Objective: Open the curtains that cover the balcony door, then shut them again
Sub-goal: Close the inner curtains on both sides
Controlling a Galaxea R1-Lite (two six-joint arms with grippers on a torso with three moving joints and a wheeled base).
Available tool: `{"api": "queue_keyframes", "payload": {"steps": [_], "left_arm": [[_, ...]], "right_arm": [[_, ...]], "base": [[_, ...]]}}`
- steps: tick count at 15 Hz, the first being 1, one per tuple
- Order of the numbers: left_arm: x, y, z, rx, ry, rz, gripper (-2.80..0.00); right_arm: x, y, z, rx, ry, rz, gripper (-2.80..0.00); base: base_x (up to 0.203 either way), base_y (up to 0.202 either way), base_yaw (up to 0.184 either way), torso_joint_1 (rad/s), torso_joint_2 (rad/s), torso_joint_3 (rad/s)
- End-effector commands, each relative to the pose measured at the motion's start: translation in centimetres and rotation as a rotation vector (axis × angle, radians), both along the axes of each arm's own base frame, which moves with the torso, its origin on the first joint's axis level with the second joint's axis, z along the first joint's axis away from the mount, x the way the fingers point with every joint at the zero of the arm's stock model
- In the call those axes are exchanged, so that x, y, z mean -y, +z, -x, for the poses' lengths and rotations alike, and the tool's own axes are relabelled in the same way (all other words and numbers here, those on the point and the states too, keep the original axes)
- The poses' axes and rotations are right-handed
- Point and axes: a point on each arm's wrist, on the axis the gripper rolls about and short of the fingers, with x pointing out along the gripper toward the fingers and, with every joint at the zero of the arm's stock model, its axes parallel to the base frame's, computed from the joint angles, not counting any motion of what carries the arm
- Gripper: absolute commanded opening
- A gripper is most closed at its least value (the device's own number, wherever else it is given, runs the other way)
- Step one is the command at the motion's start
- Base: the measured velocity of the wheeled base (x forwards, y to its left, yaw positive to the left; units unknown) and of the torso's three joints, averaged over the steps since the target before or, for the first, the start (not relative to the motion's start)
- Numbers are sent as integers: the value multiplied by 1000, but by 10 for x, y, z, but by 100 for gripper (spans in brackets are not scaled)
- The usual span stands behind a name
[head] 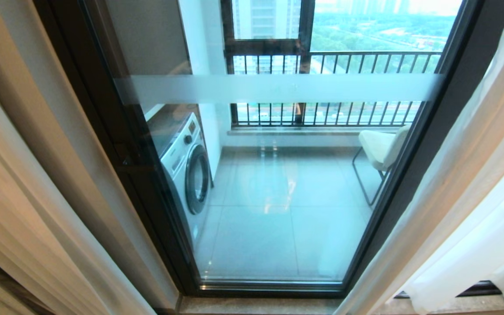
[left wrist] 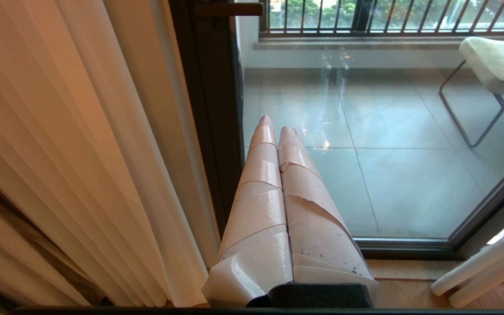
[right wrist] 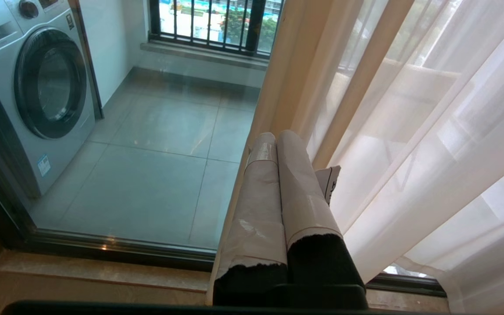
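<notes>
Curtains (head: pixel 462 183): parted, one panel bunched at each side, so the door (head: pixel 278 183) glass shows bare between them; I judge the opening half done and the closing still to do.

Left gripper (left wrist: pixel 274 124): fingers pressed together, holding nothing, pointing forward at the glass just beside the left panel (left wrist: pixel 81 153), apart from it.

Right gripper (right wrist: pixel 276 140): fingers pressed together, nothing pinched, tips at the inner edge of the right panel (right wrist: pixel 409 153); whether they touch the fabric I cannot tell. Well placed, I judge, to draw it back across.
</notes>
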Motion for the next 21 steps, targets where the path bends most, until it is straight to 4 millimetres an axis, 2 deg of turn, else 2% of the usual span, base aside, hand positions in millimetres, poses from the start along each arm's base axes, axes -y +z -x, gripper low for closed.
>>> {"api": "queue_keyframes", "payload": {"steps": [1,21], "left_arm": [[0,0,0,1,1,0,-280],[0,0,0,0,2,-2,-280]], "right_arm": [[0,0,0,1,0,2,-280],[0,0,0,1,0,0,-280]], "base": [[0,0,0,0,0,0],[0,0,0,0,0,0]]}}
